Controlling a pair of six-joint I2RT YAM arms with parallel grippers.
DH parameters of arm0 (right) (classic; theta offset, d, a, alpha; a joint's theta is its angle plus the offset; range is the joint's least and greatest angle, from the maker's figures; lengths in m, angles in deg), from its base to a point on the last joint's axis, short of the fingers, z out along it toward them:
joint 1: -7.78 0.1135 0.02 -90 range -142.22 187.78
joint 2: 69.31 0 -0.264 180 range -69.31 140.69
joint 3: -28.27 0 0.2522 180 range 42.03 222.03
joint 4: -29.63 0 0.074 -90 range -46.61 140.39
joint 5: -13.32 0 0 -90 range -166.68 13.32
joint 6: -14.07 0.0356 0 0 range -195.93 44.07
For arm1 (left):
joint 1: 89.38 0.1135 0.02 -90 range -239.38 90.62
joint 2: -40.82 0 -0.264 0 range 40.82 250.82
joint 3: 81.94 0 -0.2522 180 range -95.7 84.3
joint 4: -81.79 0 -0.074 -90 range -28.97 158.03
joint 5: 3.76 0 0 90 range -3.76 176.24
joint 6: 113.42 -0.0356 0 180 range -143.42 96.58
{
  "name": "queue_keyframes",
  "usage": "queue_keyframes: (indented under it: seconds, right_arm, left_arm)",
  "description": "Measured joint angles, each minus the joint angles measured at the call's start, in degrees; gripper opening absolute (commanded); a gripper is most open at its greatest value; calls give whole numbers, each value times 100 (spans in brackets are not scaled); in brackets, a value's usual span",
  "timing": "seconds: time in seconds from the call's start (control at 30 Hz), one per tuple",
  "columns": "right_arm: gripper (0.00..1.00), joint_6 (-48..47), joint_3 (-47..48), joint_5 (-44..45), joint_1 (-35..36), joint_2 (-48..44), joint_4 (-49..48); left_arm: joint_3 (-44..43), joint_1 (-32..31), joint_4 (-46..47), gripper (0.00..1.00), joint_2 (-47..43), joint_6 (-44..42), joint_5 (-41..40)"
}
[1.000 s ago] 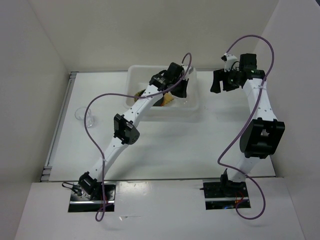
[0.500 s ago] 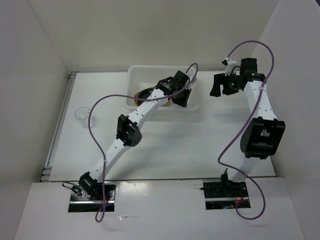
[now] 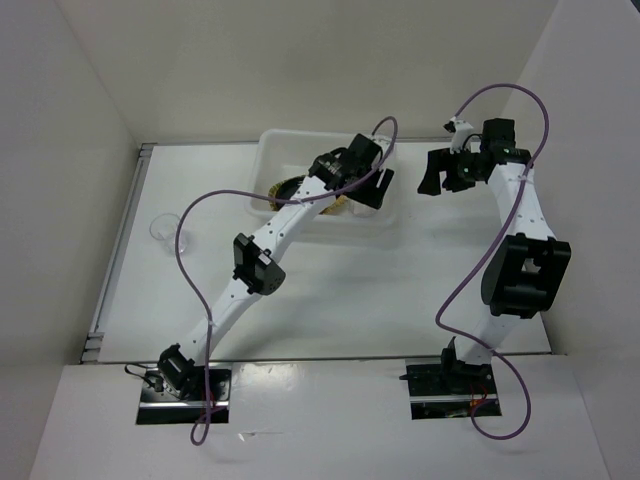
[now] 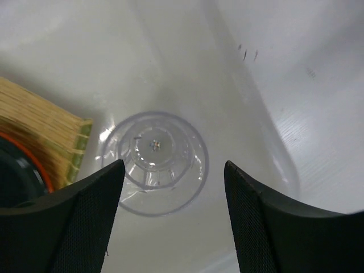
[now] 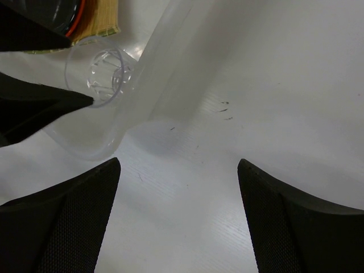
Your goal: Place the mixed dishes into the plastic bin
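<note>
Presently the plastic bin [image 3: 300,136] holds the bamboo tray [image 4: 40,122], the black plate [image 4: 12,185], the orange plate [image 4: 44,177] and one clear cup [image 4: 154,162], standing under the left end effector [image 4: 172,166], which is wide open and empty. The right end effector [image 5: 179,164], also open and empty, hangs just outside the bin wall; either could clip that wall or topple the cup.

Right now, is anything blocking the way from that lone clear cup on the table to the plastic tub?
Nothing visible lies between the cup and the bin; only a purple cable loops just beside the cup.
</note>
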Motion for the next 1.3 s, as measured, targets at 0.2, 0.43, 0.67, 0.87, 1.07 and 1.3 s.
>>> queue_keyframes:
  seconds: [0.2,0.43,0.67,0.87,1.07,1.3]
  right_arm:
    - [90,-17,-4,-173,0,0,-2]
    - [84,-17,-2,-413,0,2,0]
    - [59,26,87,-614,33,177,22]
    - [56,90,695,-691,142,743,122]
    - [58,118,1023,-822,203,1069,297]
    - [56,111,1305,-863,442,1397,566]
  left_arm:
    - [-354,-28,391,87,-837,-61,-509]
    - [-730,4,407,85,-2085,37,-1600]
    - [-713,758,-942,79,-2135,745,-2310]
    - [-151,1574,-1410,79,-1843,1228,-2151]
    - [144,2194,-1486,80,-1637,1360,-1735]
    - [485,2459,-1484,79,-1091,1346,-1370]
